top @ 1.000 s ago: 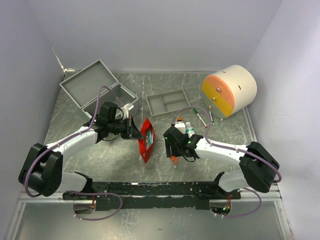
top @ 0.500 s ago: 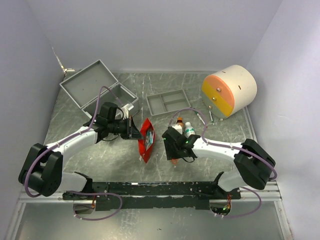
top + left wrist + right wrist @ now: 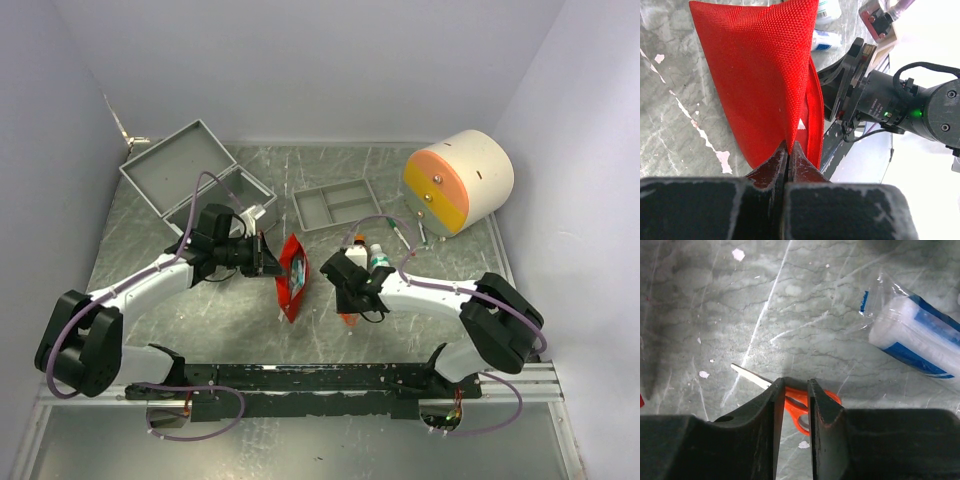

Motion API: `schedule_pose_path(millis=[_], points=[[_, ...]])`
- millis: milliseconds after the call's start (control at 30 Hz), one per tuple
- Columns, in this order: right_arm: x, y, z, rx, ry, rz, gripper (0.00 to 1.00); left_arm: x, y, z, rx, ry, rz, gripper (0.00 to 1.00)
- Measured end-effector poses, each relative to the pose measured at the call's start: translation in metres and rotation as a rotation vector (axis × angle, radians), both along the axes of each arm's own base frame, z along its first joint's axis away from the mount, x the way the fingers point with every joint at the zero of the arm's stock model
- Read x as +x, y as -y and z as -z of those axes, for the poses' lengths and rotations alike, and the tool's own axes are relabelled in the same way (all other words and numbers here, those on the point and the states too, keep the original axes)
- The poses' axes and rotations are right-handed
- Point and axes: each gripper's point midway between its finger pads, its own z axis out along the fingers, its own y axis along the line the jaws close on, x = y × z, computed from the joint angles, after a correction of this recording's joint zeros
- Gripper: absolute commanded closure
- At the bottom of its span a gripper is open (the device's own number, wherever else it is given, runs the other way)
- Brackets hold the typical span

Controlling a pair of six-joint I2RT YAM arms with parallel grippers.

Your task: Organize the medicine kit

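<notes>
Orange-handled scissors [image 3: 798, 408] are not yet nipped by the right gripper [image 3: 793, 386], jaws narrowed; the red pouch [image 3: 757, 75] is clamped by the left gripper [image 3: 788, 150]. Firm purchase is advised before lifting.

We see the medicine kit [image 3: 180, 170] as a silvery-grey rectangular metal case, the largest box on the desk [image 3: 200, 310], lying in the far left corner and turned diagonally to the desk edges. It seems to be open: one wide, shallow half with a low rim faces upward, and the second half [image 3: 250, 192] joins it on the side nearer to the middle of the desk, though we cannot see inside it clearly. A thin curved metal handle [image 3: 124, 134] sticks out at its far left corner, near the wall.
</notes>
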Motion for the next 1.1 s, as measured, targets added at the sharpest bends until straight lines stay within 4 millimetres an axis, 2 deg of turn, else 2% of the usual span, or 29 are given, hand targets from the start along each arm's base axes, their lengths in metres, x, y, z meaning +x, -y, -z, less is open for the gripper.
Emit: schedule_pose_path(millis=[167,333,533,667,800,1100], points=[[0.002,0.0,0.0,0.021,0.001,0.087,0.73,0.001,-0.001,-0.002,0.004,0.009,-0.009,0.93],[-0.001,0.004,-0.002,0.018,-0.009,0.113,0.64,0.002,-0.002,-0.002,0.012,0.016,-0.02,0.93],[-0.001,0.016,-0.009,0.002,-0.023,0.121,0.65,0.003,-0.002,-0.002,0.012,0.015,-0.022,0.93],[-0.002,0.019,-0.02,0.012,-0.011,0.076,0.66,0.003,-0.002,-0.002,0.013,0.016,-0.021,0.93],[-0.007,0.015,-0.027,0.037,-0.021,0.01,0.62,0.003,-0.002,-0.001,0.013,0.015,-0.022,0.93],[-0.013,0.017,-0.013,-0.035,-0.088,-0.134,0.57,0.003,-0.002,0.0,0.014,0.011,-0.021,0.93]])
